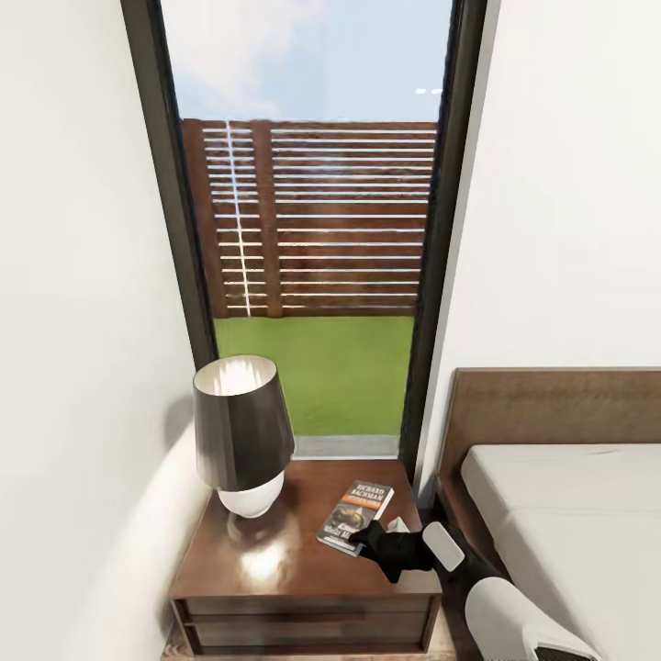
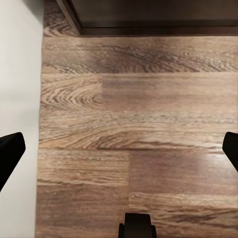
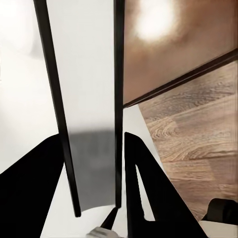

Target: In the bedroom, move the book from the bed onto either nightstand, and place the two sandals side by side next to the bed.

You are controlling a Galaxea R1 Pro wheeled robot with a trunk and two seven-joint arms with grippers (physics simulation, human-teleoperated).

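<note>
The book (image 1: 356,519), dark with an orange band, is held in the air over the right part of the nightstand (image 1: 275,560), its near end at my right gripper (image 1: 381,542). In the right wrist view the book (image 3: 91,124) is seen edge-on, white pages between dark covers, with my right gripper (image 3: 93,139) shut on it, one black finger against each cover. The bed (image 1: 569,514), with its pale mattress and brown headboard, stands just right of the nightstand. My left gripper (image 2: 119,148) hangs open over bare wood floor. The two sandals are out of view.
A dark-shaded lamp (image 1: 240,436) with a white base takes up the nightstand's left half. A tall dark-framed window (image 1: 317,275) rises behind it. White wall closes in on the left (image 1: 83,367). The nightstand's glossy top (image 3: 173,44) and plank floor (image 3: 198,134) lie beyond the book.
</note>
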